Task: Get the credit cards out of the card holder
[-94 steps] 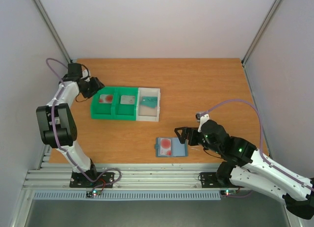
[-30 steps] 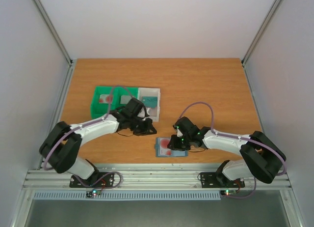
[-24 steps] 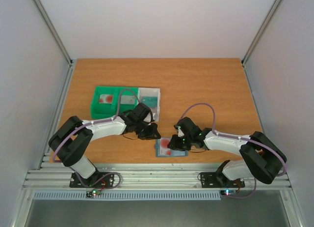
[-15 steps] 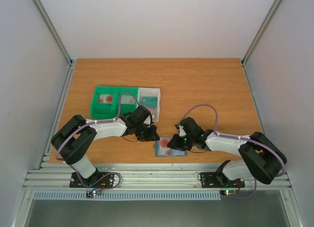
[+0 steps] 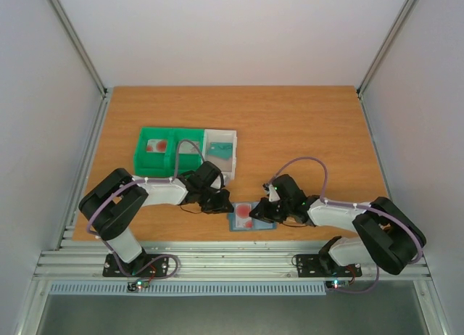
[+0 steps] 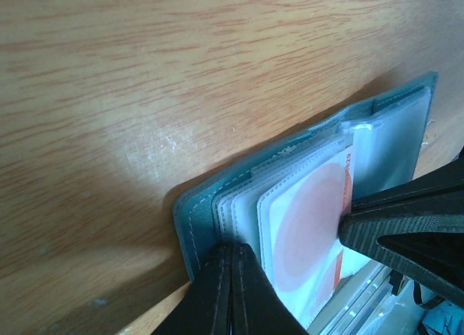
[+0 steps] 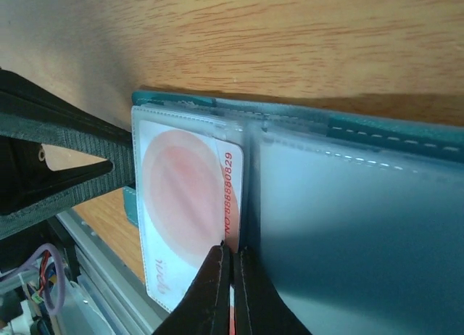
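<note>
Left gripper [image 6: 230,251]: closed, fingers pressed together with nothing between them. The tips rest at the far left corner of the card holder [image 6: 192,219], on its blue-green rim.

Right gripper [image 7: 232,251]: closed, fingers together. The tips sit on the right-hand edge of the top card [image 7: 181,204], next to its red printed number. I cannot tell whether the card's edge is pinched between them or only touched.

Card holder: lies open and flat on the desk [image 5: 304,125], near the desk's front edge, directly between the two grippers. The left gripper is at its left end and the right gripper is over its middle. Clear sleeves are stacked inside the cover.

Top card: pale with a large red round mark. It is in the holder's left half, between the two grippers, just right of the left gripper's tips.

Farther out, beyond the left gripper and apart from it, is a green tray [image 5: 145,168]. A white tray [image 5: 217,174] touches its right side.
- Left green compartment: a pale card with a red mark [image 5: 154,146].
- Right green compartment: a second card [image 5: 190,148], too small to make out its markings.
- White tray: a teal card [image 5: 221,151].
</note>
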`<action>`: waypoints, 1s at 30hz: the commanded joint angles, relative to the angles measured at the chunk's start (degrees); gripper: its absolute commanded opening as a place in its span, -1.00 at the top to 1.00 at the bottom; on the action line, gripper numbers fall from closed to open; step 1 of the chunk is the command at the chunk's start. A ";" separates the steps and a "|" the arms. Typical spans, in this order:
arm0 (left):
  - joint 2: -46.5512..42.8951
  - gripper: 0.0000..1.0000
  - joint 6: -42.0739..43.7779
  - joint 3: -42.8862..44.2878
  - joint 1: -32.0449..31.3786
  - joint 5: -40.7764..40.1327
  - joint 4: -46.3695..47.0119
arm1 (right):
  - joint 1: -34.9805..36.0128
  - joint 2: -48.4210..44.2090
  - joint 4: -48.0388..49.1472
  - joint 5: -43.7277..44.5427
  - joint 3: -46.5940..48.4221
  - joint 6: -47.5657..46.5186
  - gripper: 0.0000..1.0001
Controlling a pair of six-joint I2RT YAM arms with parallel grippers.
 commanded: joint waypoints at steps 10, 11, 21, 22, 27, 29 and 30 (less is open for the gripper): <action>3.42 0.99 1.92 -0.85 -0.52 -4.35 0.08 | -1.37 -8.48 -5.73 1.57 -1.09 -0.41 0.97; 3.66 0.99 1.90 -0.77 -0.58 -4.27 0.29 | -1.46 -8.90 -5.64 1.47 -1.31 -0.33 0.98; 3.42 0.99 2.04 -1.18 -0.58 -5.10 0.55 | -2.95 -12.00 -14.89 2.99 0.81 -2.71 0.98; 3.43 0.99 2.06 -1.04 -0.54 -5.00 0.59 | -3.04 -12.85 -15.67 3.15 0.84 -2.91 0.98; 3.66 0.99 2.18 -1.16 -0.59 -4.96 0.81 | -3.62 -16.14 -18.61 3.30 0.47 -3.85 0.97; 3.70 0.99 2.17 -1.30 -0.65 -4.92 0.89 | -3.87 -17.57 -19.93 3.42 0.48 -3.77 0.98; 3.64 0.99 2.07 -1.34 -0.53 -4.91 0.93 | -3.94 -18.96 -21.17 3.70 0.68 -3.75 0.98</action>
